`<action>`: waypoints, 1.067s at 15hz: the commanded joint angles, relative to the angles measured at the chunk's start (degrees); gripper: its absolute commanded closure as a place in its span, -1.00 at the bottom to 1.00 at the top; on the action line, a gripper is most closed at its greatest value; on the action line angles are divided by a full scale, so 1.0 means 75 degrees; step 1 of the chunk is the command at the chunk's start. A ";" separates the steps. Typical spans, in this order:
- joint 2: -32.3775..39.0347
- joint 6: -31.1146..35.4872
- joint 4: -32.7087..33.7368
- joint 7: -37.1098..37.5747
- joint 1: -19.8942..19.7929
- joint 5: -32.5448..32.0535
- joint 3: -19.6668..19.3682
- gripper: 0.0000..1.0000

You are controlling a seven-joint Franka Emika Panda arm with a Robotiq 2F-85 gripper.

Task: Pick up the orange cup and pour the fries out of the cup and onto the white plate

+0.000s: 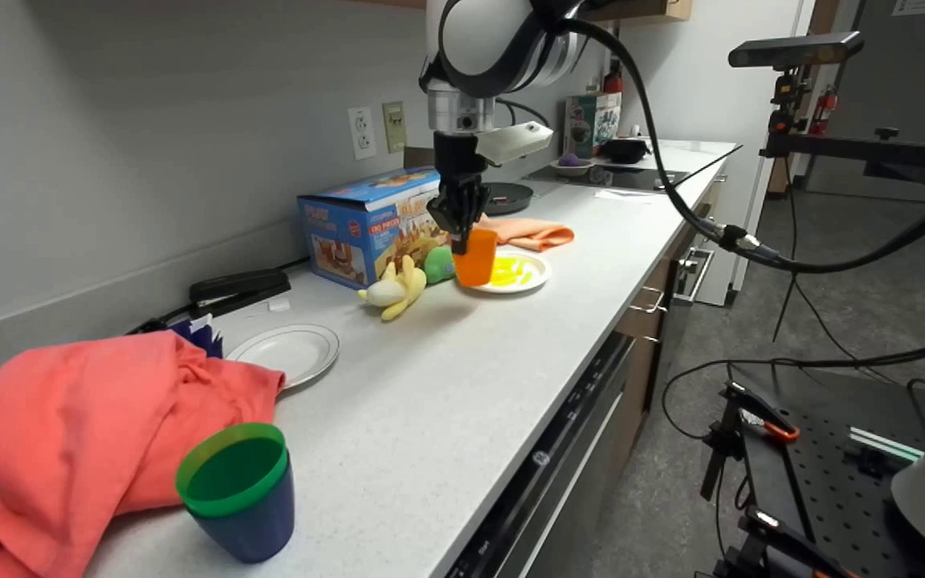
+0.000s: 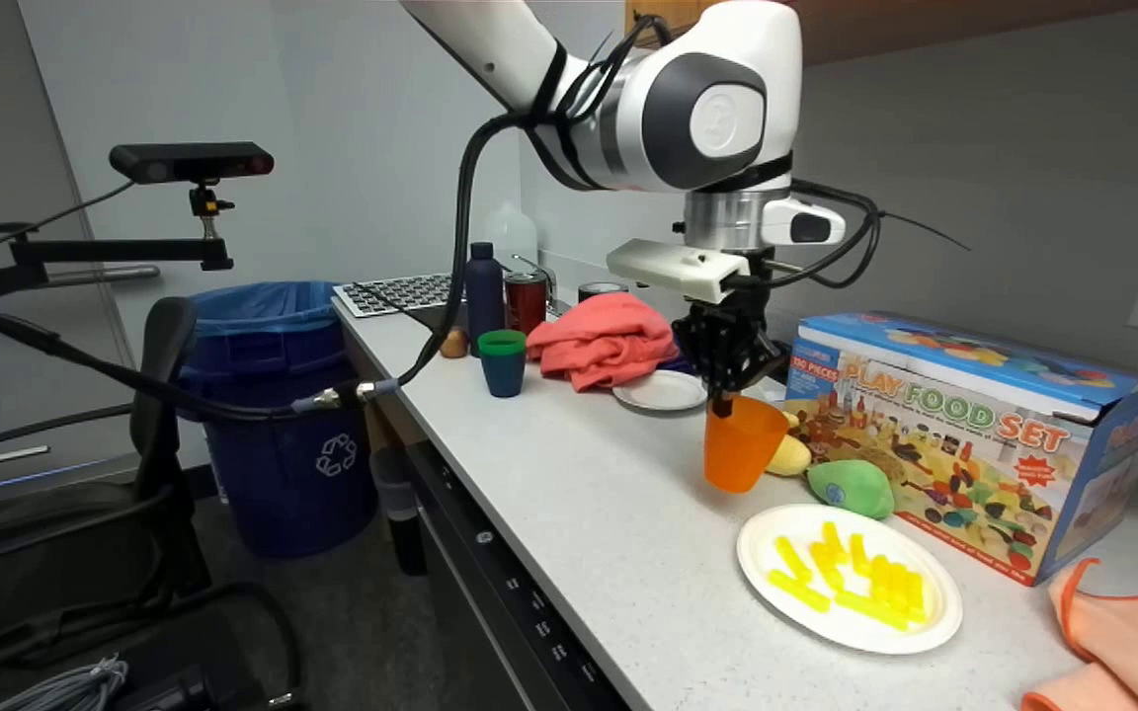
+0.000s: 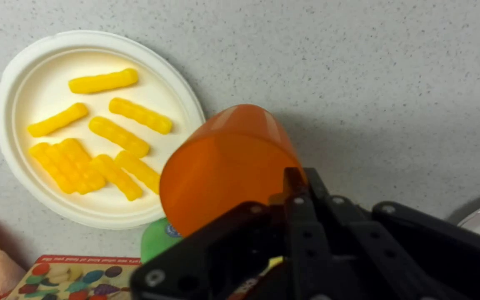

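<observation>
Plainly, the yellow fries lie spread on the white plate.
From here I see the gripper clamped on the orange cup, pinching its wall near the rim; the cup hangs mouth up, leaning slightly, above the counter and near the white plate; a green toy lies by the play food box; a plain plate sits farther along, beside a coral cloth.

In an exterior view: fries on plate; cup, in gripper, left of plate. Toys behind cup and plate, just before box. Towel right of plate. Farther back on counter: second plate right of cloth, cup stack left of cloth, bottle behind cup stack.
</observation>
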 commanded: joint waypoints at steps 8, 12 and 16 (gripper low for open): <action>-0.0673 0.0515 -0.0999 -0.0278 0.0182 -0.0249 0.0427 0.98; -0.0459 0.0291 -0.0792 -0.0207 0.0149 -0.0132 0.0454 0.93; -0.0460 0.0291 -0.0793 -0.0207 0.0149 -0.0136 0.0454 0.98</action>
